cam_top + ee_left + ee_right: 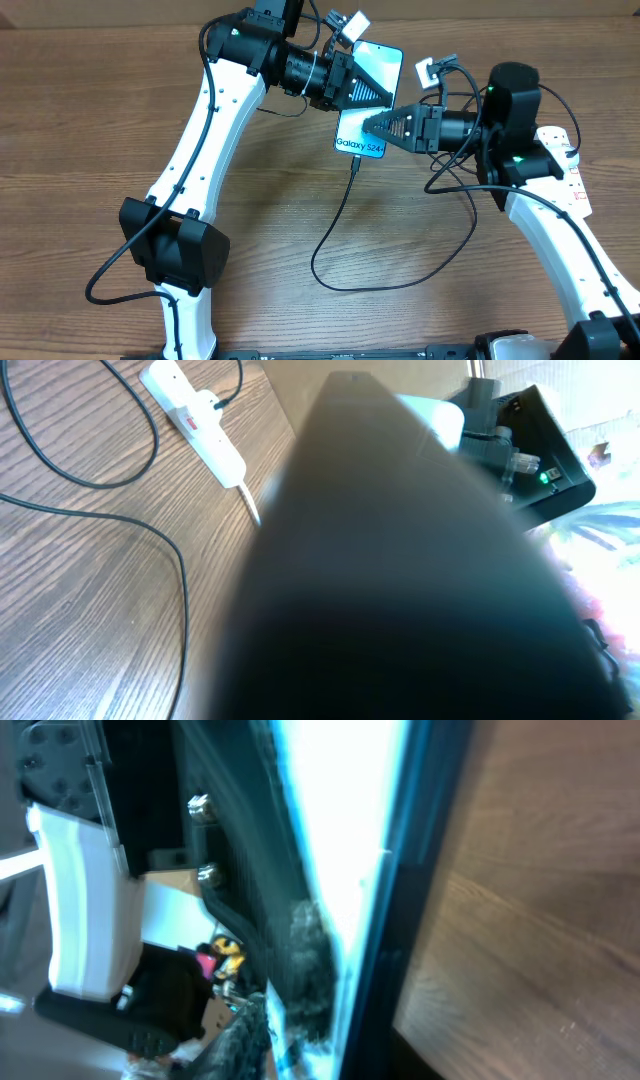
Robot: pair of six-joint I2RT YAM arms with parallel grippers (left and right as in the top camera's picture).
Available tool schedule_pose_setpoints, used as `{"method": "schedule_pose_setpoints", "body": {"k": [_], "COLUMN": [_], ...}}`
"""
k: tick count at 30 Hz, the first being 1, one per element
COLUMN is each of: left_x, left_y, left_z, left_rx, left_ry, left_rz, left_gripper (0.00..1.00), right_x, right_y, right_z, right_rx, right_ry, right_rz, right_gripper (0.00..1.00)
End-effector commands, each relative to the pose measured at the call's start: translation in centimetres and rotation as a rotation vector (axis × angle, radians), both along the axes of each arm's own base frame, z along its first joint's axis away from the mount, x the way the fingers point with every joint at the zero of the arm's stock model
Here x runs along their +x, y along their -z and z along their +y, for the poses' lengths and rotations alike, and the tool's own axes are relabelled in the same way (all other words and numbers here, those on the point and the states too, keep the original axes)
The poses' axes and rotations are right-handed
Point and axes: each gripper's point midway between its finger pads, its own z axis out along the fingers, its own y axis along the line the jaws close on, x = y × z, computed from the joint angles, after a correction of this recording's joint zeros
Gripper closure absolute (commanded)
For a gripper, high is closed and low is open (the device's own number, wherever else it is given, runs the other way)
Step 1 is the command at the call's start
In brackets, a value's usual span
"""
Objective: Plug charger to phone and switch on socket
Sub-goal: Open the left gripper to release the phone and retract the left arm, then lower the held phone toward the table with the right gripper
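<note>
The phone (378, 62), with a light blue screen and a white "Galaxy S24" band, is held above the table between both grippers. My left gripper (362, 92) is shut on its upper part. My right gripper (372, 127) is closing on its lower part, by the band. The charger (335, 232), a thin black cable, has its connector tip at the phone's bottom edge and looks seated there. It loops down across the table and back right. The phone fills the left wrist view (400, 580) as a dark blur and shows edge-on in the right wrist view (340, 840). The socket (568, 165) lies at the far right.
The socket also shows in the left wrist view (195, 420) with a white plug, and the black cable (172, 550) curves beside it. The right arm's body stands over the socket's near end. Both arm bases stand at the table's front edge.
</note>
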Motion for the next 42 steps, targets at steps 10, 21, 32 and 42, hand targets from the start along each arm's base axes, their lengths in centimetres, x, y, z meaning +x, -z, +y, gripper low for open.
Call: {"method": "schedule_pose_setpoints", "body": {"k": [10,21,32,42], "left_x": [-0.4,1.1,5.4,8.2], "left_y": [-0.7,1.3,5.2,9.5], "left_z": [-0.2,0.5,4.7,11.6], "left_rx": [-0.008,0.112,0.39,0.803], "left_ry": [0.01,-0.063,-0.294,-0.514], "left_rz": [-0.027,-0.07,-0.099,-0.17], "left_gripper": [0.83,0.28,0.0,0.0], "right_x": [1.6,1.7,2.4,2.4], "right_y": [0.7,0.8,7.3,13.1], "right_z": [0.1,0.1,-1.9,-5.4], "right_rx": [-0.027,-0.032,-0.278,-0.552], "right_ry": [0.056,0.062,0.214,0.365], "right_rz": [-0.005,-0.005,0.101,0.194], "right_gripper": [0.96,0.96,0.96,0.96]}}
